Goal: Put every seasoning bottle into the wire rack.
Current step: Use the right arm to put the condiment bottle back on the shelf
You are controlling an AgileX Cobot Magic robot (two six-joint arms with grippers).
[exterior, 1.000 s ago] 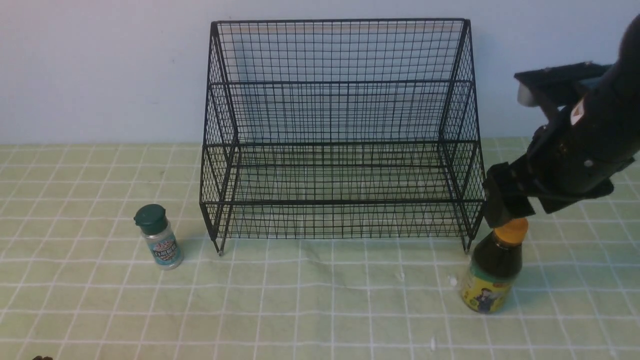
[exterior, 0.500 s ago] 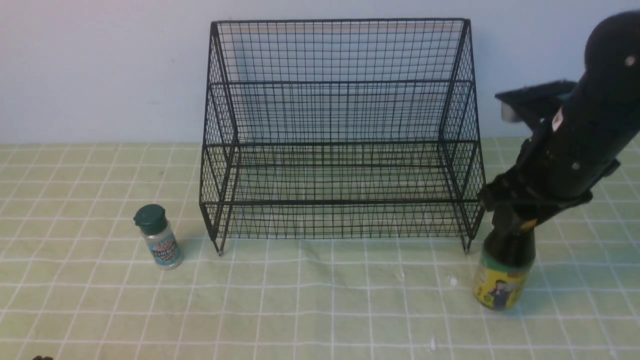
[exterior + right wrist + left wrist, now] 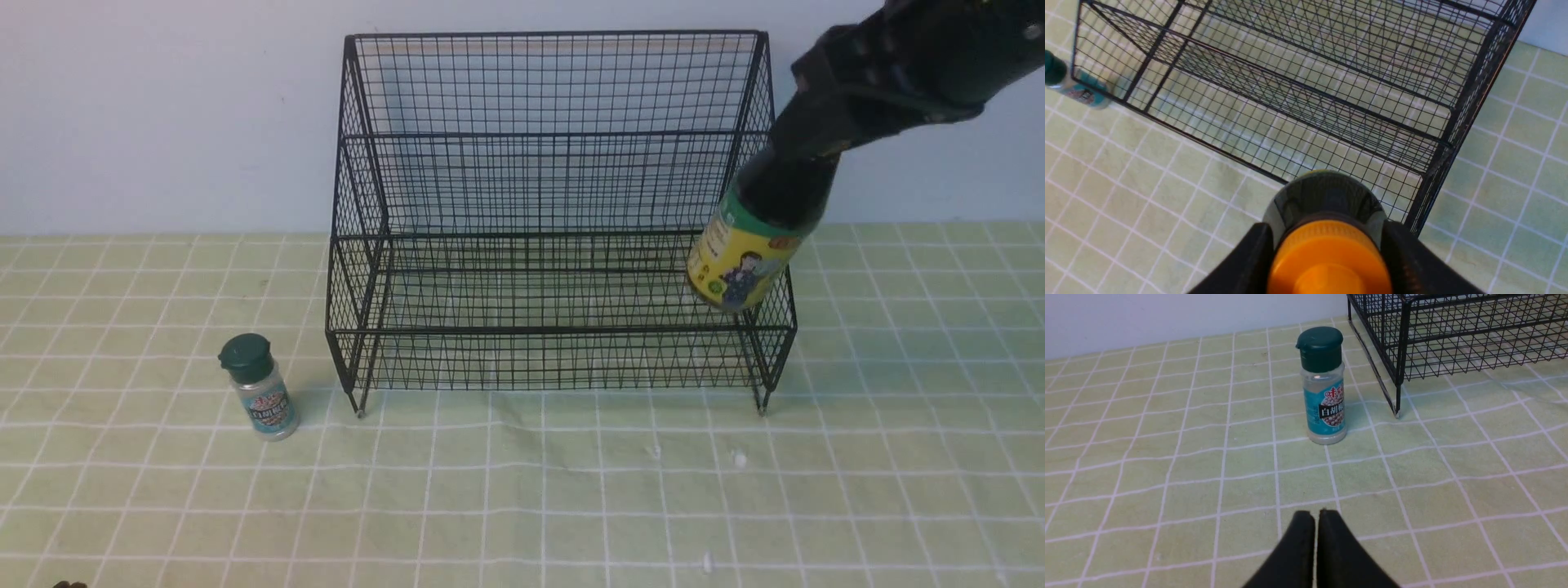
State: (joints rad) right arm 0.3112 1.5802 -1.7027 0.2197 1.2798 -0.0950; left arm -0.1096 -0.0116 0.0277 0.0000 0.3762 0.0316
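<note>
Our right gripper (image 3: 1327, 241) clamps the orange cap of the dark squeeze bottle (image 3: 739, 261), which hangs tilted above the worktop (image 3: 522, 506) at the wire rack (image 3: 555, 188)'s right end. Our left gripper (image 3: 1314, 535) is pinched closed on nothing. The green-capped shaker (image 3: 1325, 388) stands upright on the worktop beyond it, near the rack's left front foot.

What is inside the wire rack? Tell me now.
Nothing visible sits on either tier of the wire rack; only tablecloth shows through. The squeeze bottle, tilted in the right gripper, hides its right end. The shaker stands outside.
</note>
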